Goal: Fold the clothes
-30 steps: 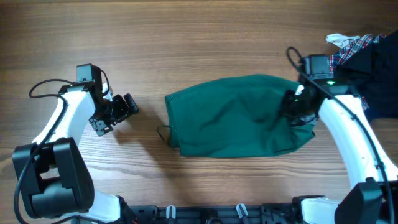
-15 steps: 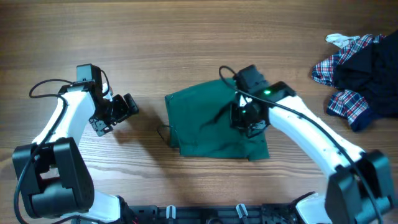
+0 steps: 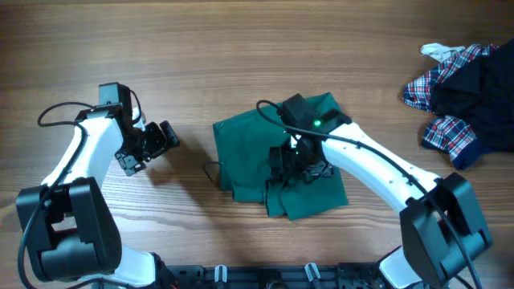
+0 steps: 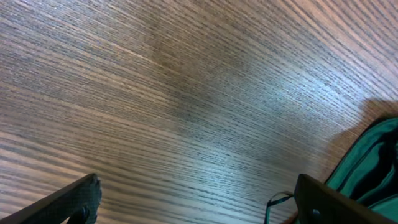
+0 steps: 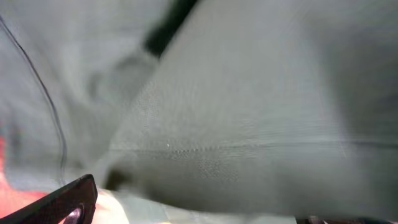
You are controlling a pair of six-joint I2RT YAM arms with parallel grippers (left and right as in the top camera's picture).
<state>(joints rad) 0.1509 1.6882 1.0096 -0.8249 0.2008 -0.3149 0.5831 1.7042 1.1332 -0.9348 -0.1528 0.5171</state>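
Lying at the middle of the desk (image 3: 241, 48), the green garment (image 3: 245, 148) shows in the overhead view as a doubled-up shape with one layer over another. The upper layer sits at a slant, and its near corner reaches past the lower layer's near edge toward the robot. A thin dark cord (image 3: 210, 170) loops out from the garment's left edge onto the wood. The right gripper (image 3: 295, 164) is directly over the garment, on the upper layer, with the right arm reaching in across the cloth from the right side. In the right wrist view, blurred pale-looking cloth fills nearly the whole frame. One of the fingers (image 5: 69, 200) shows at the lower left corner and a dark sliver of the other shows at the bottom edge far to the right, so the fingers stand spread apart against the cloth. The left gripper (image 3: 148, 146) is above bare wood, well apart from the garment's left edge. In the left wrist view its fingers (image 4: 78, 198) stand wide apart, with wood grain between them. That view also shows the garment's edge and the cord at the lower right. At the far right corner of the desk, well apart from the green garment, lies a heap made up of a plaid shirt (image 3: 438, 132), a dark garment (image 3: 482, 88) and a white cloth (image 3: 438, 50).
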